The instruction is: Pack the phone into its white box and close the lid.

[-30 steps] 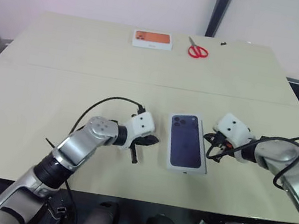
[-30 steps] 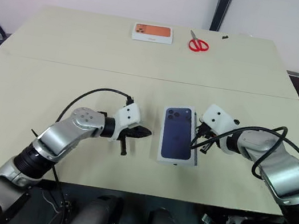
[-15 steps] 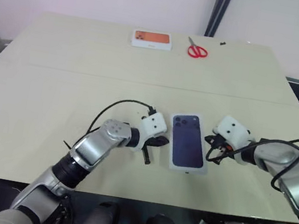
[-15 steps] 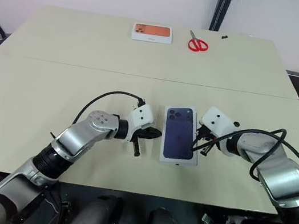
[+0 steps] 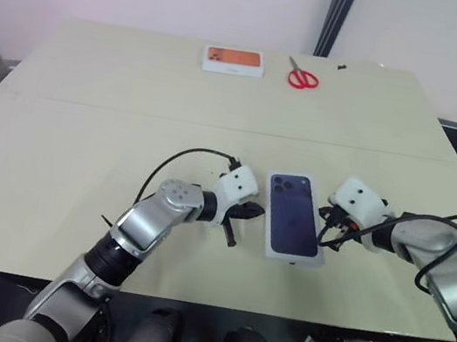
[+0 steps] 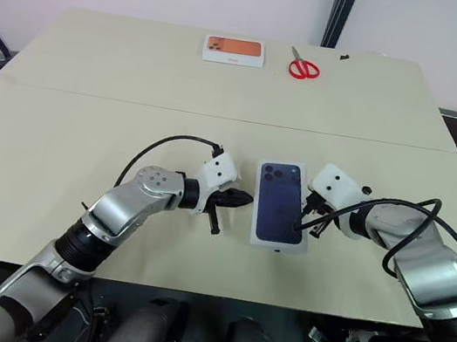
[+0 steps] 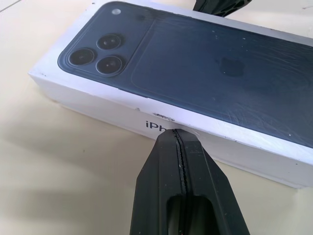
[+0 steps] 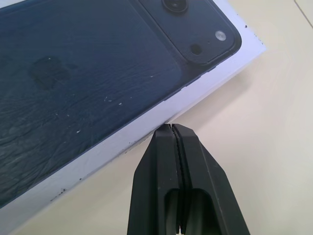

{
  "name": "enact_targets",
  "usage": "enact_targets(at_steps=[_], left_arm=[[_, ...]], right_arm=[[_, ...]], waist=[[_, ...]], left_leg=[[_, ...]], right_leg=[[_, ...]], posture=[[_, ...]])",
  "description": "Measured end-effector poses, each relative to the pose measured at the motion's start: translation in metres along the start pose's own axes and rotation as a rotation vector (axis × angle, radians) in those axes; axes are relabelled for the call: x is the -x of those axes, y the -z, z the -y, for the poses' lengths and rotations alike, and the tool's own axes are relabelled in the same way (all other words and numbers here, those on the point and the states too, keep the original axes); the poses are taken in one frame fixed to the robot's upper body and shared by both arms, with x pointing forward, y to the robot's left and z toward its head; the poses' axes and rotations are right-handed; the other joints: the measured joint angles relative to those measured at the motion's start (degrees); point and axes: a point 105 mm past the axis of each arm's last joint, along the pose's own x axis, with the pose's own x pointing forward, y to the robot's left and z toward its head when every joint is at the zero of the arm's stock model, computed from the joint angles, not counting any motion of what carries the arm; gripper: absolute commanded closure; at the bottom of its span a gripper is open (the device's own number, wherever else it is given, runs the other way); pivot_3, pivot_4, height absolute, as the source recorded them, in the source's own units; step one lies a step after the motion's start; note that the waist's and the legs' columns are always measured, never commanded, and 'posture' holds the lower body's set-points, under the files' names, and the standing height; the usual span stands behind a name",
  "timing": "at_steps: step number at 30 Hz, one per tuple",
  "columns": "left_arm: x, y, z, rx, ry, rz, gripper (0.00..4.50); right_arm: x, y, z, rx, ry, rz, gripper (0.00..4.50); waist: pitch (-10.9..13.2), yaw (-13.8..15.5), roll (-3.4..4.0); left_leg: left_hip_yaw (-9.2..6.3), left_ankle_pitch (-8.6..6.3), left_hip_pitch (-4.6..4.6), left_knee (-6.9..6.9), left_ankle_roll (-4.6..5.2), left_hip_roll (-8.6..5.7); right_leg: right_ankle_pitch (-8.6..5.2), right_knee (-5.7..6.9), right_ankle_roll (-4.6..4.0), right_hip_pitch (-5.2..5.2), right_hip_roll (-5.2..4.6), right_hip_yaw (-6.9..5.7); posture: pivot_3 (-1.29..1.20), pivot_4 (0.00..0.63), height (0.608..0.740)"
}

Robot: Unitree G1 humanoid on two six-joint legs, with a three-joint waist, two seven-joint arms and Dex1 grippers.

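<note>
Glossy cardboard lid (image 5: 294, 215) looked light, stiff and slippery; both pressed-together grippers, left (image 7: 179, 136) and right (image 8: 171, 130), flanked its long sides.

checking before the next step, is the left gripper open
No, in the left wrist view the left gripper has its two black fingers pressed together, tips at the side wall of the lid.

From up top we look down the table (image 5: 81, 154) with both eyes, while each wrist cam sits super close to the lid (image 7: 205, 73), facing its opposite long sides.
</note>
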Motion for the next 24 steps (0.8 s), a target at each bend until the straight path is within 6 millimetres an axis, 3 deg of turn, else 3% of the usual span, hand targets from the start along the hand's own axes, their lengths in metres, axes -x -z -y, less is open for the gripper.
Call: enact_targets(at_steps=[18,21,24], left_arm=[[-0.002,-0.002,-0.001,-0.011,0.008,-0.005,4.5],[0.002,-0.005,-0.007,0.012,-0.016,0.02,4.5],[0.006,-0.02,-0.026,0.041,-0.079,0.072,4.5]], right_arm=[[0.0,0.01,-0.001,-0.026,0.002,-0.021,4.49],[0.01,0.006,0.008,-0.025,0.02,0.01,4.49],[0.027,-0.001,0.014,-0.041,0.002,0.079,4.49]], waist=[[0.0,0.0,0.0],[0.0,0.0,0.0],[0.0,0.1,-0.02]], left_leg=[[0.0,0.02,0.0,0.0,-0.03,0.0],[0.0,0.01,0.0,0.01,-0.01,-0.01],[-0.03,0.0,0.0,0.03,0.0,0.0]], right_leg=[[0.0,0.01,0.0,0.0,0.0,0.0],[0.0,0.01,0.0,0.0,0.0,-0.01],[0.0,0.01,0.0,0.04,0.01,-0.05]], posture=[[0.0,0.15,0.74],[0.0,0.15,0.74],[0.0,0.15,0.74]])
